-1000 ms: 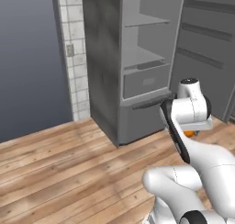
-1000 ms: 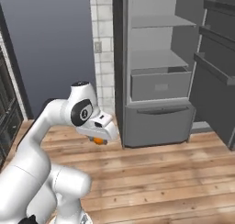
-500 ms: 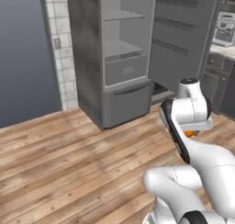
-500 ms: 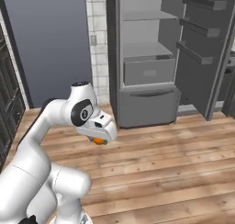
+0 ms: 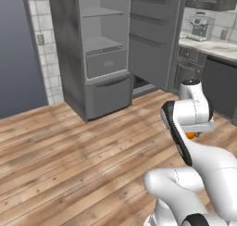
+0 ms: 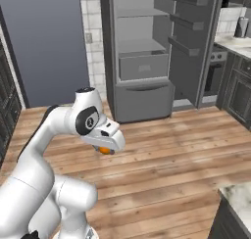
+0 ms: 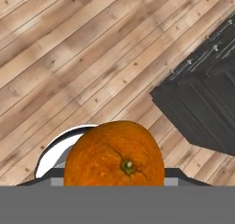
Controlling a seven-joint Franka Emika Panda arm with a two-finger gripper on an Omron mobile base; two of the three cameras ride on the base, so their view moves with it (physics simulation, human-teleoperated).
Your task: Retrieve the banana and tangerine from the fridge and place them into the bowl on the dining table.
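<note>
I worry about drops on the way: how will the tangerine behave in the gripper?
The tangerine is round, so it would probably roll if released. Its dimpled peel likely grips fairly well. The gripper holds it above wood floor; a fall might bruise it.

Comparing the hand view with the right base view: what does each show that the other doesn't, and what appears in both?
Hand view alone: the tangerine's stem end up close. Right base view alone: the open fridge with bare shelves and a drawer, plus the arm. Both: the tangerine held in the gripper, above the wood floor.
</note>
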